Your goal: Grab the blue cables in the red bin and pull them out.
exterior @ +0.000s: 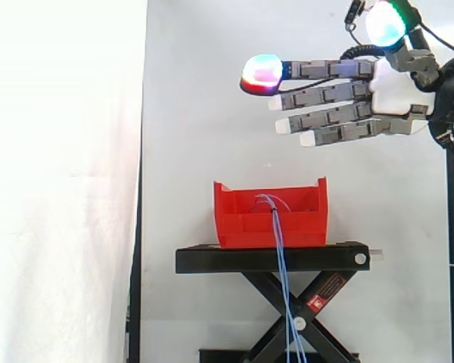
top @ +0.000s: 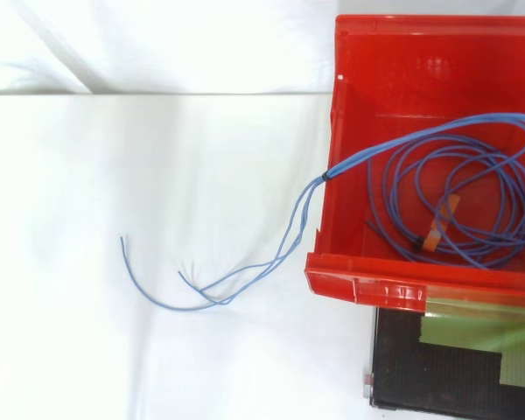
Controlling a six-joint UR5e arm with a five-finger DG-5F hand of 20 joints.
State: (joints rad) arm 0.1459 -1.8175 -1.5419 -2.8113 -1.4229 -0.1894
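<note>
Several thin blue cables (top: 325, 176) lie coiled in the red plastic bin (top: 367, 284), with a bundled tail spilling over one wall. Your hand (exterior: 392, 89) hangs well above the bin and off to one side, fingers stretched straight and holding nothing. Watch for two risks. If you pinch only a strand or two, the rest of the coil may not come out. A sideways tug could drag the bin off the black scissor stand (exterior: 212, 261), since loops may snag on its rim. From above you see the coils, their orange tape tags (top: 435, 234) and the loose ends fanned on white ground. The side view gives you instead the hand's height and the tail dangling past the stand.
</note>
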